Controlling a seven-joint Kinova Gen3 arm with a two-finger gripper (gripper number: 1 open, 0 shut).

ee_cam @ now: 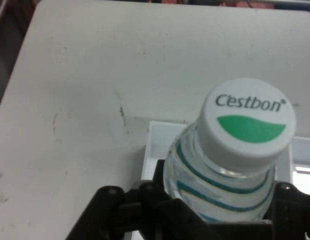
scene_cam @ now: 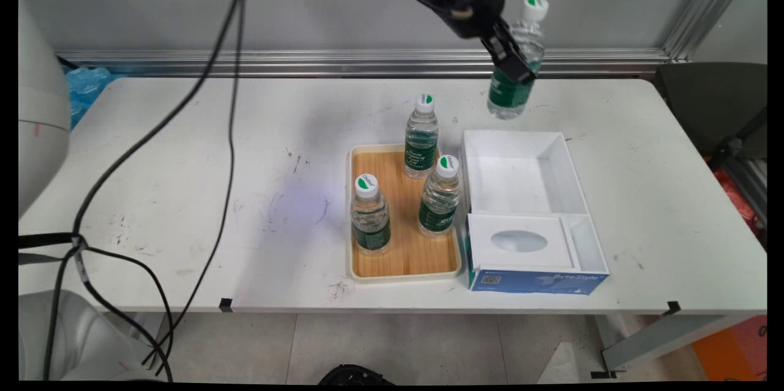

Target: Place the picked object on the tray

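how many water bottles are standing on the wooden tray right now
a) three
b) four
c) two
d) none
a) Three clear plastic water bottles with white caps stand on the wooden tray with a cream rim; a fourth clear bottle with a green label is held in the air by the black gripper, above the open white box.

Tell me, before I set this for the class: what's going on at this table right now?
The robot arm's gripper is shut on a water bottle and holds it in the air, slightly tilted, above the far part of an open white box. Three more bottles stand upright on a wooden tray left of the box. A blue and white tissue box sits in the white box's near end.
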